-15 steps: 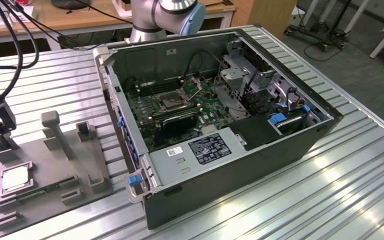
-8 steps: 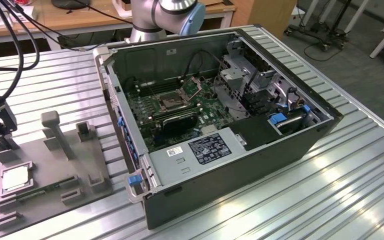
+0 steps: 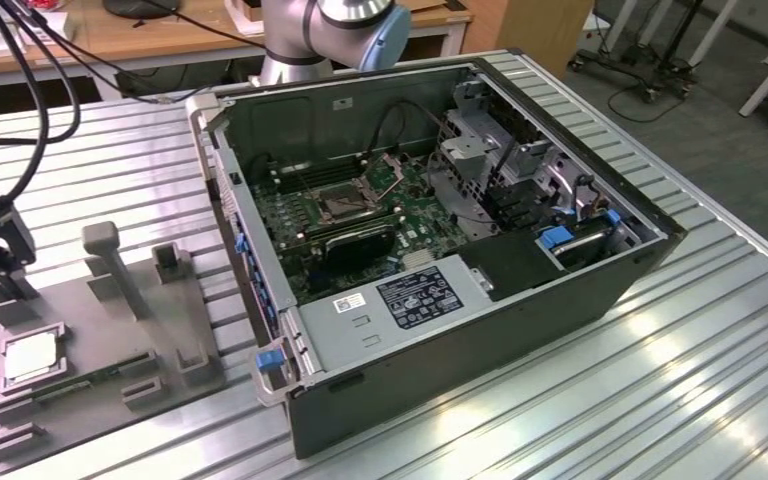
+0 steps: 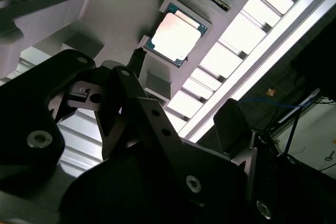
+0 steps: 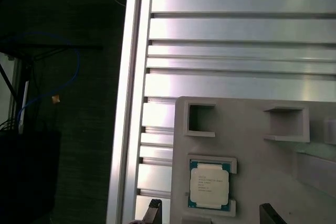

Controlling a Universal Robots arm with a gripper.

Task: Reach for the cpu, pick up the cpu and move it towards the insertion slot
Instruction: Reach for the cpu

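Our claw (image 5: 212, 214) hangs spread wide above the grey tray (image 3: 84, 325), fingertips (image 5: 154, 209) clear of the chip (image 5: 209, 184), which lies flat in its recess near the tray's edge. We judge the chip light, stiff, smooth-topped and fragile, best pinched by two opposite edges. Low recess lips hem its corners. The socket (image 3: 335, 207) sits well apart inside the open computer case (image 3: 491, 350), crowded by cables and brackets.

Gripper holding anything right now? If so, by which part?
Nothing is held. The gripper is open, its fingers wide apart, and the cpu lies in its tray recess, clear of both.
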